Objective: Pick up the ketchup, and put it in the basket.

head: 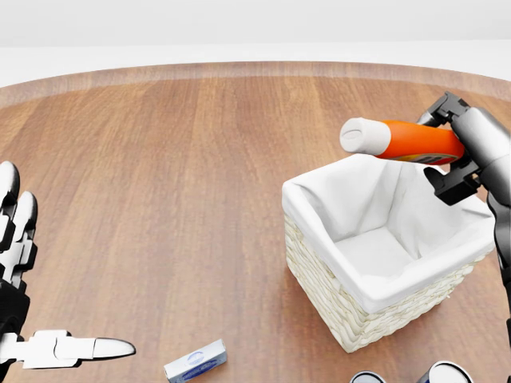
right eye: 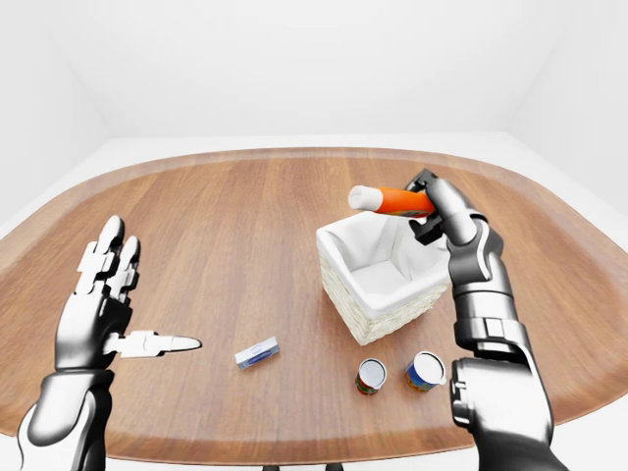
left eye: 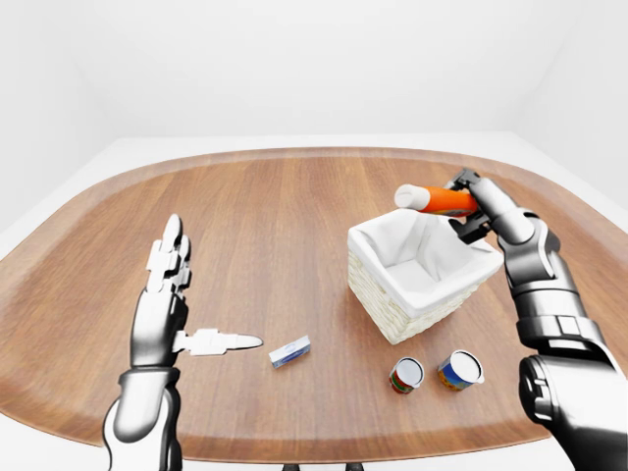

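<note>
The ketchup (head: 403, 140) is an orange bottle with a white cap, lying sideways in the air. My right hand (head: 461, 148) is shut on its base and holds it just above the top right rim of the basket. The basket (head: 375, 307) is white wicker with a white cloth lining, and its inside looks empty. My left hand (left eye: 172, 294) is open and empty at the left, fingers spread above the table, far from both.
A small blue and white box (left eye: 290, 351) lies on the wooden table (left eye: 265, 226) to the left of the basket. Two cans (left eye: 406, 374) (left eye: 460, 370) stand below the basket near the table's bottom edge.
</note>
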Tool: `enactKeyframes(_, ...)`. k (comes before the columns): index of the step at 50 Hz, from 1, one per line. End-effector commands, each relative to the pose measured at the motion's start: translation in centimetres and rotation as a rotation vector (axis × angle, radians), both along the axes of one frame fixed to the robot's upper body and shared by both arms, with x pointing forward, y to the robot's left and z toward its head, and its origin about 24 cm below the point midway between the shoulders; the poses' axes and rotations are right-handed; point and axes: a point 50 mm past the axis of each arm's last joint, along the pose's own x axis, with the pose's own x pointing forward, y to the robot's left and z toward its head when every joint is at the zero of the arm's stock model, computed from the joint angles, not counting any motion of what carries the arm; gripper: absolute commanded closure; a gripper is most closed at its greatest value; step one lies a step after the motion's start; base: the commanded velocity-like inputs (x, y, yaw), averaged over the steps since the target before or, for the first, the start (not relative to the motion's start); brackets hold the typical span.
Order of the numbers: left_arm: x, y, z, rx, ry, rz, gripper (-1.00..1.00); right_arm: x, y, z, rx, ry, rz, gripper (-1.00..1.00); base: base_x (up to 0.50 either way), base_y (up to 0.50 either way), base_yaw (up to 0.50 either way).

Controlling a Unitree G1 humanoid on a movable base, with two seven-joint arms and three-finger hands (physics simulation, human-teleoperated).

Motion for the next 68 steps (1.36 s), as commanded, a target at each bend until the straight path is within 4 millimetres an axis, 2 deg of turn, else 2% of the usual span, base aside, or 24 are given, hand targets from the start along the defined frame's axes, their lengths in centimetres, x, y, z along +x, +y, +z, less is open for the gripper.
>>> enactKeyframes(1, 0.0, 0.0, -0.1, -0.003, 0.005, 0.001, -1.0, 0.1, 0.1, 1.3, -0.02, -0.035, 0.004, 1.0, 0.0, 0.0, 0.0)
enactKeyframes(13, 0.0, 0.0, -0.2, -0.006, 0.007, -0.002, -1.0, -0.2, 0.2, 2.2, -0.09, -0.028, 0.021, 1.0, 0.0, 0.0, 0.0)
enactKeyframes(19, -0.1, -0.1, 0.1, -0.002, -0.003, -0.004, -1.0, -0.1, 0.1, 1.9, -0.097, -0.008, 0.02, 1.0, 0.0, 0.0, 0.0)
enactKeyframes(20, -0.2, -0.1, 0.1, -0.001, -0.003, -0.004, -1.0, 0.0, 0.0, 2.0, -0.081, -0.009, 0.014, -0.2, 0.0, 0.0, 0.0)
enactKeyframes(21, -0.2, -0.1, 0.1, -0.001, -0.005, -0.004, -1.0, 0.0, 0.0, 2.1, -0.071, -0.018, 0.013, -1.0, 0.0, 0.0, 0.0)
enactKeyframes(53, -0.1, 0.0, -0.2, -0.004, 0.011, -0.001, -1.0, -0.3, 0.2, 2.3, -0.078, -0.015, 0.038, -1.0, 0.0, 0.0, 0.0)
enactKeyframes(62, -0.1, 0.0, -0.1, -0.003, 0.002, -0.001, -1.0, -0.5, 0.7, 3.0, -0.093, -0.032, 0.069, -1.0, 0.0, 0.0, 0.0)
enactKeyframes(68, -0.1, 0.0, 0.1, -0.001, -0.005, -0.002, -1.0, -1.3, 1.4, 4.7, -0.136, -0.075, 0.115, -1.0, 0.0, 0.0, 0.0)
